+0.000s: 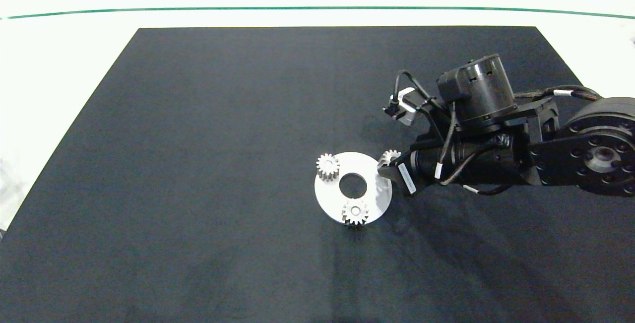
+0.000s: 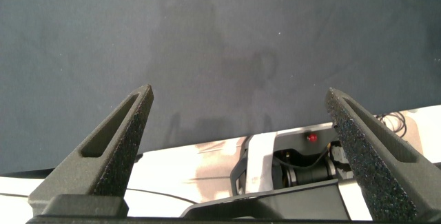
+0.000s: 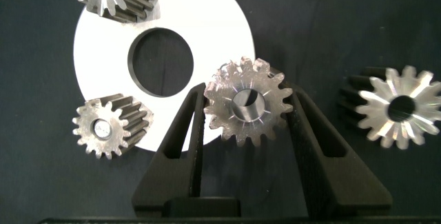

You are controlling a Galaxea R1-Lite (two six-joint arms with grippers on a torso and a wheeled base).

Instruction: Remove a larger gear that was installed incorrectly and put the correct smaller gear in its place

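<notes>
A white round plate (image 1: 369, 164) with a centre hole lies on the black mat, and two small gears (image 1: 328, 166) (image 1: 355, 212) stand on it. My right gripper (image 3: 247, 93) is shut on the smaller gear (image 3: 247, 103), which sits at the plate's (image 3: 207, 17) right rim. The head view shows this gripper (image 1: 383, 171) at the plate's right edge, and the arm hides only part of the held gear. The larger gear (image 3: 398, 107), with long pointed teeth, lies on the mat beside the gripper, off the plate; the arm hides it in the head view. My left gripper (image 2: 239, 92) hangs open over bare mat, outside the head view.
The black mat (image 1: 198, 164) covers most of a white table (image 1: 59, 65), with a green line (image 1: 317, 8) along the far side. The right arm (image 1: 496, 129) and its cables reach in from the right. In the left wrist view, part of the robot's base (image 2: 303, 169) shows past the mat's edge.
</notes>
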